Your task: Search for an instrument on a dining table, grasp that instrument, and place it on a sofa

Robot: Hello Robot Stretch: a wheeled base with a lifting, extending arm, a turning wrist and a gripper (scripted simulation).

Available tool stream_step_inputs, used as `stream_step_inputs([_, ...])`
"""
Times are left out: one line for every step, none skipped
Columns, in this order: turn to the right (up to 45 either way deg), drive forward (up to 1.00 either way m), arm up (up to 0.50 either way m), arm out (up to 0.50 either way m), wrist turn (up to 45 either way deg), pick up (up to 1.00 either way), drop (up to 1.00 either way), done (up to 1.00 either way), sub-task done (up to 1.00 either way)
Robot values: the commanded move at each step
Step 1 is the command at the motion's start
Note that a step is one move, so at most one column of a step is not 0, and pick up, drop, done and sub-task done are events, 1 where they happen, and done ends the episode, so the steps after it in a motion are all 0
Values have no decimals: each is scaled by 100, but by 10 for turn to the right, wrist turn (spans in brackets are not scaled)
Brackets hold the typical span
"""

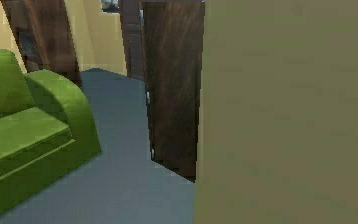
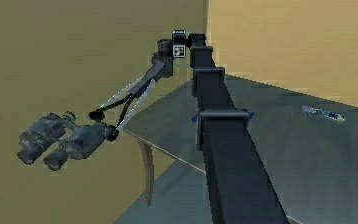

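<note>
The gripper (image 2: pixel 105 126) holds the instrument (image 2: pixel 60 140), a dark grey thing that looks like a pair of binoculars with two fat tubes side by side. The instrument hangs in the air at the tips of the thin fingers (image 2: pixel 137 88), out past the corner of the surface (image 2: pixel 287 140), and it touches nothing else. Behind it is a dull green-brown wall (image 2: pixel 57 50). The arm (image 2: pixel 227 130) is a long dark bar that goes up over the surface, and two small white squares (image 2: pixel 170 50) with black marks sit at its far end. The surface is dark grey and has a bent leg (image 2: pixel 147 172) under its corner. A small blue thing (image 2: pixel 322 113) lies on the surface near the arm side view's right edge, well apart from the gripper; it is too small to tell what it is. A yellow wall (image 2: pixel 297 40) stands behind the surface. In the forward view, a green sofa (image 1: pixel 32 130) sits at the left on a blue floor (image 1: pixel 117 190). A dark brown door (image 1: pixel 177 80) stands in the middle, and a big plain wall (image 1: pixel 287 110) is close by on the right
</note>
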Motion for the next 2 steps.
stream_step_inputs([0, 0, 0, -44, 0, 0, 0, 0, 0])
stream_step_inputs([-450, 0, 0, 0, 0, 0, 0, 0, 0])
